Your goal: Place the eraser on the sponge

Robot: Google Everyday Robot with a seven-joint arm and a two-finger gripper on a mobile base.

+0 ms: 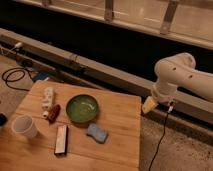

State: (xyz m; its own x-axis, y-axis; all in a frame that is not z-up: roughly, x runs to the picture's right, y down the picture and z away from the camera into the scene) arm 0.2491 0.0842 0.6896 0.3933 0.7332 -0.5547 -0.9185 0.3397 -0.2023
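The wooden worktop fills the near left of the scene, and the robot's white arm stands off past its right edge, over the floor. The hand, a pale yellowish piece at the low end of the arm, hangs just beyond the worktop's far right corner. Its fingers are spread and it holds nothing. It is well apart from every object on the wood.

The eraser lies flat near the front of the worktop, left of centre, its long side running near to far. The sponge, a small light-blue pad, lies to its right, near it but not touching, turned at a slant. The eraser is not on the sponge.

Just beyond the two sits a round green bowl. Left of the bowl a dark red object lies on the wood, and a white bottle lies right beside it on the far side. A white cup stands upright near the left edge, left of the eraser.

A thin dark cable drops from the arm down across the speckled floor. On the floor at far left, a black cord lies in a loop.
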